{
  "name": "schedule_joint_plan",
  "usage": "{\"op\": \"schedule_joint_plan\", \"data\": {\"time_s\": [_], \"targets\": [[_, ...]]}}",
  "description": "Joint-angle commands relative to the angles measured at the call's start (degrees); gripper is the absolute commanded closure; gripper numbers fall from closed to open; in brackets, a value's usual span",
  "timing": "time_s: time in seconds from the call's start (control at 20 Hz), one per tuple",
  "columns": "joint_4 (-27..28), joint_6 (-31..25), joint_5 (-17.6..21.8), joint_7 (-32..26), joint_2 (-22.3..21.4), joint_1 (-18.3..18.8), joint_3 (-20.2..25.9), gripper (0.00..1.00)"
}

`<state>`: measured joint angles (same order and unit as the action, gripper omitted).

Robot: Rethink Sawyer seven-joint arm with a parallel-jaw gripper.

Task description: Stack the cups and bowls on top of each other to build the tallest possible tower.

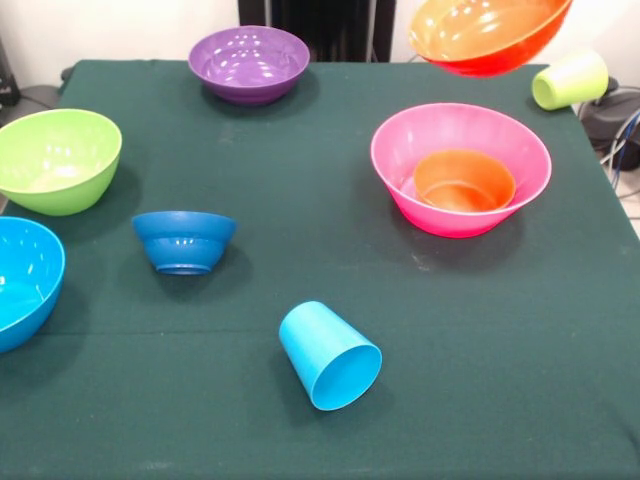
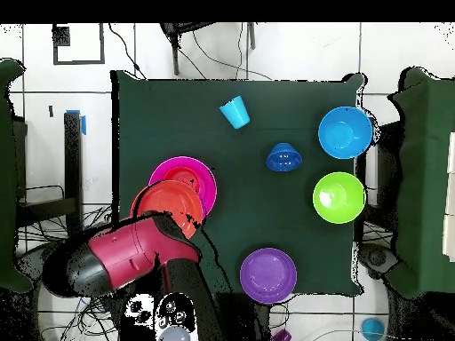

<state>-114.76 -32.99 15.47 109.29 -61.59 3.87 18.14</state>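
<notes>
A large orange bowl (image 1: pixel 490 35) hangs tilted in the air above the table's far right corner. In the overhead view this bowl (image 2: pixel 164 206) overlaps the large pink bowl (image 2: pixel 203 173), and the red arm (image 2: pixel 133 253) reaches to it. The gripper itself is hidden by the arm and bowl. The pink bowl (image 1: pixel 395 150) stands on the table with a small orange bowl (image 1: pixel 465 180) inside it. A sky blue cup (image 1: pixel 330 355) lies on its side near the front. A yellow-green cup (image 1: pixel 570 80) lies on its side at the far right.
A purple bowl (image 1: pixel 248 62) stands at the far edge. A lime green bowl (image 1: pixel 58 160) and a sky blue bowl (image 1: pixel 20 280) stand at the left edge. A small dark blue bowl (image 1: pixel 184 240) lies on its side beside them. Cables lie off the table's right side.
</notes>
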Motion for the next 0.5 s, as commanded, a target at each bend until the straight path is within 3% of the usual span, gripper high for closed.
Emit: {"op": "schedule_joint_plan", "data": {"time_s": [0.05, 0.5], "targets": [[4.6, 5.9, 5.3, 7.9, 2.4, -2.8, -3.2, 1.00], [7.7, 5.5, 4.2, 5.2, 3.6, -2.5, -3.7, 1.00]]}}
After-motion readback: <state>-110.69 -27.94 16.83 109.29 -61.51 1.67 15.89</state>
